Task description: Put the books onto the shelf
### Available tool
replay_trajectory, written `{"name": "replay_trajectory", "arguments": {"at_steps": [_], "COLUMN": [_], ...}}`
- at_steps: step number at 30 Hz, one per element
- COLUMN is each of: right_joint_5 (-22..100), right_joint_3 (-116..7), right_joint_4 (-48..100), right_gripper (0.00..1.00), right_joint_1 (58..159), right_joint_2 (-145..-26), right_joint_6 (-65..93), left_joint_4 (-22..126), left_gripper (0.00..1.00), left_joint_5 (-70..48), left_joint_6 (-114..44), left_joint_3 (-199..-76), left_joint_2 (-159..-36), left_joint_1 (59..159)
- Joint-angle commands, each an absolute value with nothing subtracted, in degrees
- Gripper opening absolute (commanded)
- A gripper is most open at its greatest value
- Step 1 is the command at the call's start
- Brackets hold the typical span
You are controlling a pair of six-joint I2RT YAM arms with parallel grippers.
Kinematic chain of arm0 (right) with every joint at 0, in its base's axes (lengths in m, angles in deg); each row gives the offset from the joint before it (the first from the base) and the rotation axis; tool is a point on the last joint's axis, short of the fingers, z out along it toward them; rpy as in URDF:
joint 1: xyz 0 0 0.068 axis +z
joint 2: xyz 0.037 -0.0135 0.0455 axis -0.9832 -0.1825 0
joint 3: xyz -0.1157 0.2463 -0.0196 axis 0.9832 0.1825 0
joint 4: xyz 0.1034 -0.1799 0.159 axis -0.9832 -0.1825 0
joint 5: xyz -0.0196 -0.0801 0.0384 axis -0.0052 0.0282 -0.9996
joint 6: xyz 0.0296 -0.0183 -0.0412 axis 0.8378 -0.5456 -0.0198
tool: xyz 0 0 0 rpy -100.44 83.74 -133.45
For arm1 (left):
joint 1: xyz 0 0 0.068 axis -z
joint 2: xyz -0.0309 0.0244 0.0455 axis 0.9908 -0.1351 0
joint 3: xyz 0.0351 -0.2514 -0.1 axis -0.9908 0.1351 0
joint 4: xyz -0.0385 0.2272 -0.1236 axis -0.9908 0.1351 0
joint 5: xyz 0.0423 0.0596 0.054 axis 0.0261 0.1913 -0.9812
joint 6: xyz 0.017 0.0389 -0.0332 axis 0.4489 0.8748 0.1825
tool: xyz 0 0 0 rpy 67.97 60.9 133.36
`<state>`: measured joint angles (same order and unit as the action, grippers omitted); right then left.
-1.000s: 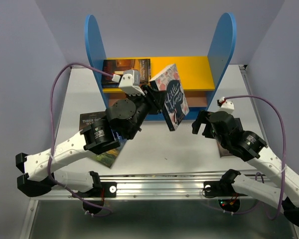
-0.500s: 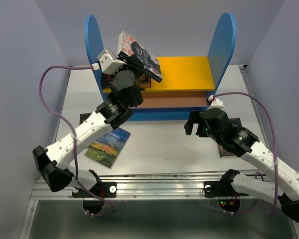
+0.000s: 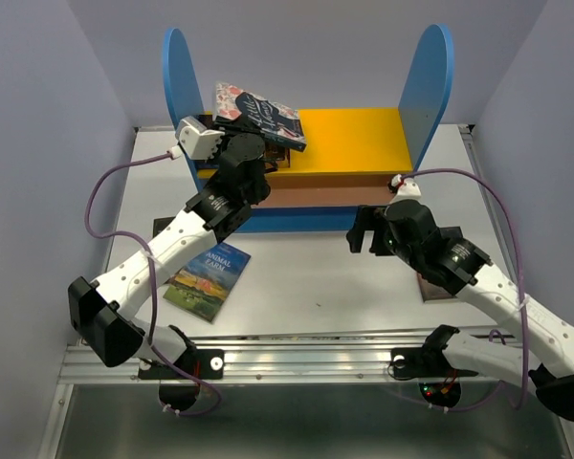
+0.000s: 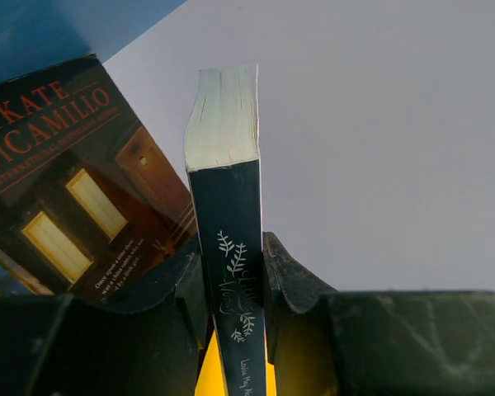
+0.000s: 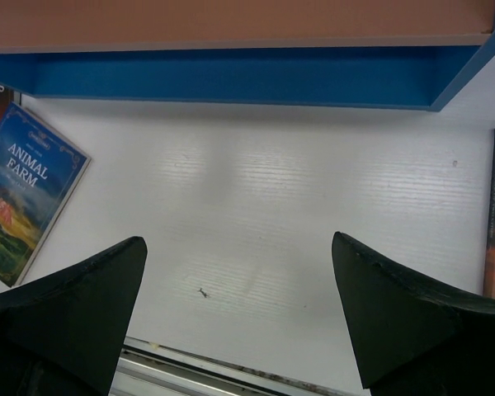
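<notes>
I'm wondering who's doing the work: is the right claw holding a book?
No, the right claw gapes open with only the white table showing between its fingers.

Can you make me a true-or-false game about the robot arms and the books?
1. The left gripper is pinching the flowery book. True.
2. The right gripper is carrying a book. False: it is open and empty, above the table.
3. The Animal Farm book lies flat on the table. True.
4. The top board of the shelf is red. False: it is yellow-orange, between blue sides.
5. A Kate DiCamillo book lies on the top board. True.
</notes>
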<state>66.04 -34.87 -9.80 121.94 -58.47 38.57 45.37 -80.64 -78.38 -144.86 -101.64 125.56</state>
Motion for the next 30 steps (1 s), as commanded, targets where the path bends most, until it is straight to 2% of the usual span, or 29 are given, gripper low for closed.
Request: {"name": "replay_trajectory", "arguments": {"at_steps": [1, 2, 4, 5, 7, 11, 17, 20, 23, 27, 30], "right_joint_5": [66.5, 66.4, 66.6, 66.9, 66.9, 65.2, 64.2, 65.0, 68.4, 73.2, 71.2], "right_joint_3": [-38.8, -39.8, -40.8, -41.8, -42.7, -45.8, -51.6, -55.2, -60.6, -67.1, -70.5], "right_joint_4": [-5.6, -5.5, -4.9, -4.7, -4.3, -3.6, -2.9, -1.4, -1.1, -1.0, -1.1], "right_gripper": [1.00, 1.00, 1.00, 1.00, 1.00, 1.00, 1.00, 1.00, 1.00, 1.00, 1.00], "right_joint_1": [122.2, 122.2, 122.2, 122.2, 122.2, 122.2, 122.2, 122.2, 122.2, 122.2, 120.4], "right_joint_2": [-60.2, -61.2, -62.2, -62.7, -64.0, -65.7, -69.1, -71.5, -76.1, -83.3, -85.5], "right_joint_6": [37.2, 36.9, 36.8, 36.8, 36.7, 35.0, 32.7, 31.4, 29.2, 25.6, 24.2], "left_joint_4": [47.7, 48.4, 51.2, 52.3, 54.0, 56.3, 57.6, 59.0, 60.1, 64.0, 67.0], "left_gripper": [0.03, 0.13, 0.21, 0.30, 0.40, 0.80, 0.90, 0.91, 0.99, 0.99, 0.99], "left_joint_5": [-81.0, -80.2, -79.2, -78.0, -78.1, -77.6, -74.2, -72.8, -68.8, -67.6, -67.0], "left_joint_6": [-87.5, -89.0, -91.3, -92.5, -95.3, -96.8, -96.8, -96.4, -95.5, -93.6, -92.4], "left_joint_3": [-143.4, -143.1, -141.9, -141.6, -140.2, -139.0, -137.8, -138.0, -137.7, -137.9, -139.0], "left_joint_2": [-96.9, -96.6, -96.3, -95.6, -94.2, -92.4, -90.7, -90.7, -90.2, -89.0, -87.8], "left_joint_1": [124.1, 123.8, 122.8, 122.6, 122.4, 122.3, 122.3, 122.3, 122.3, 122.4, 122.2]}}
